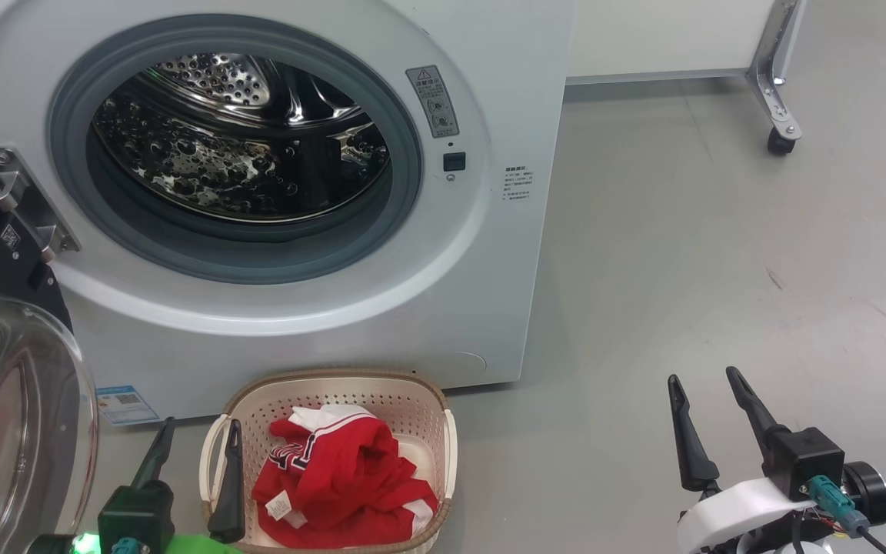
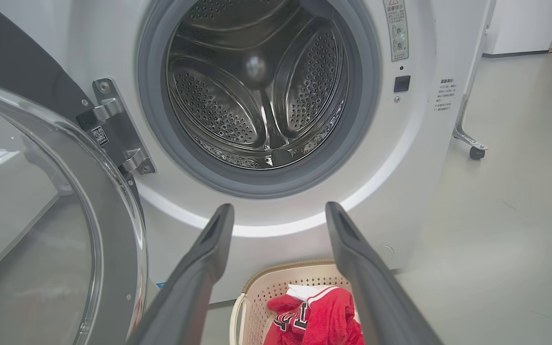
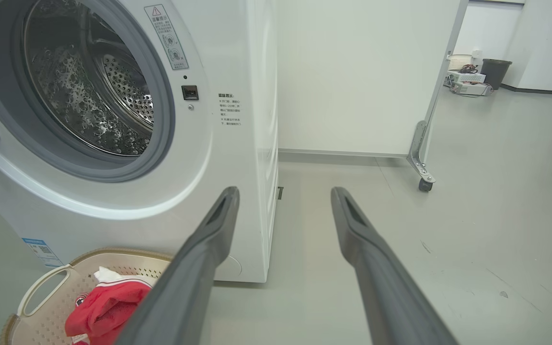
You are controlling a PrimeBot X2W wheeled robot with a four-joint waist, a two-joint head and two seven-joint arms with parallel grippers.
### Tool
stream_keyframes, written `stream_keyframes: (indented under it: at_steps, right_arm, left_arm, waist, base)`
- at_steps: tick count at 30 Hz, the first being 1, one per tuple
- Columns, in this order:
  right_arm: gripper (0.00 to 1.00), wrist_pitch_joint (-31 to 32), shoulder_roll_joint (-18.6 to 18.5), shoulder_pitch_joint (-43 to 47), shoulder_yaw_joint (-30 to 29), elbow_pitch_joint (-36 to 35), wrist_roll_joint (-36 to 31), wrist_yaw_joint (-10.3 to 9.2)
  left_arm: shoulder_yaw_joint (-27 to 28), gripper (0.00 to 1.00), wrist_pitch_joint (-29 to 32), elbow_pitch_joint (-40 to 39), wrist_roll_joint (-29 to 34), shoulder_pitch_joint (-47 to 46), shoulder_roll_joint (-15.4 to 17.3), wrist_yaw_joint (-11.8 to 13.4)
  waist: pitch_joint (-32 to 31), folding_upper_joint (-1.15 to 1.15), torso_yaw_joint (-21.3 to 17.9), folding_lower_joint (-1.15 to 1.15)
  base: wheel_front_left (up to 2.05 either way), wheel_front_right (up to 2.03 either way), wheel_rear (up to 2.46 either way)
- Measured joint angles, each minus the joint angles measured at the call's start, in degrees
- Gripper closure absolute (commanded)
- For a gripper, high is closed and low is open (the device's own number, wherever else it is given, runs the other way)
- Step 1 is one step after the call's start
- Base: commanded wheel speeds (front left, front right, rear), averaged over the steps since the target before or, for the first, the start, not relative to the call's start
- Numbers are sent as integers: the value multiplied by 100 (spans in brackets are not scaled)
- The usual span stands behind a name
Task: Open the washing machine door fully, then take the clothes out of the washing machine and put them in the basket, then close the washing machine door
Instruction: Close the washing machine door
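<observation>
Head view first: the washer (image 1: 489, 92) stands wide open, its door (image 1: 20, 431) swung out to the left with the glass bowl bulging at the frame's edge. The basket (image 1: 335, 378) sits on the floor (image 1: 720, 269) just in front of the washer, below the opening, and the red clothes (image 1: 335, 477) lie heaped inside it, a white label showing. The left gripper (image 1: 202, 423) is low at the left, jaws spread and empty, one finger across the basket's left handle and the other just outside it; how high it hangs over the handle I cannot tell. The right gripper (image 1: 702, 375) is well off to the right over bare floor, fingers parted, carrying nothing. This view also gives the blue sticker (image 1: 126, 404) at the washer's lower corner.

Left wrist view: the left gripper (image 2: 280, 206) points at the washer's front, and here we look straight into the drum (image 2: 257, 91), with its perforated paddles and back wall. The hinge (image 2: 118, 129) shows up close beside the grey gasket (image 2: 367, 120), with the door (image 2: 41, 215) looming at the left. Clothes (image 2: 319, 316) and basket (image 2: 261, 292) peek up between the fingers.

Right wrist view: the right gripper (image 3: 284, 189) looks past the washer's (image 3: 113, 201) right side. Here we get a white panel (image 3: 352, 72) on a caster (image 3: 425, 184) and, far back, a dark bin (image 3: 496, 72). The basket (image 3: 46, 282) and clothes (image 3: 103, 306) sit at the lower left.
</observation>
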Motion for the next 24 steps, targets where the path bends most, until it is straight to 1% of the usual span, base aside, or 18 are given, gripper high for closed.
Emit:
stream_keyframes:
  at_steps: [14,24]
  right_arm:
    - [0,51,-3,14,13,-14,0,-1]
    - [0,52,-2,26,11,-38,1,-4]
  left_arm:
    - [-60,0,91,-174,0,77,4,-10]
    - [-37,0,92,-245,0,82,20,-8]
  waist:
    - [-12,0,-29,0]
    - [-3,0,-32,0]
  base:
    - [-95,95,0]
    - [-61,61,0]
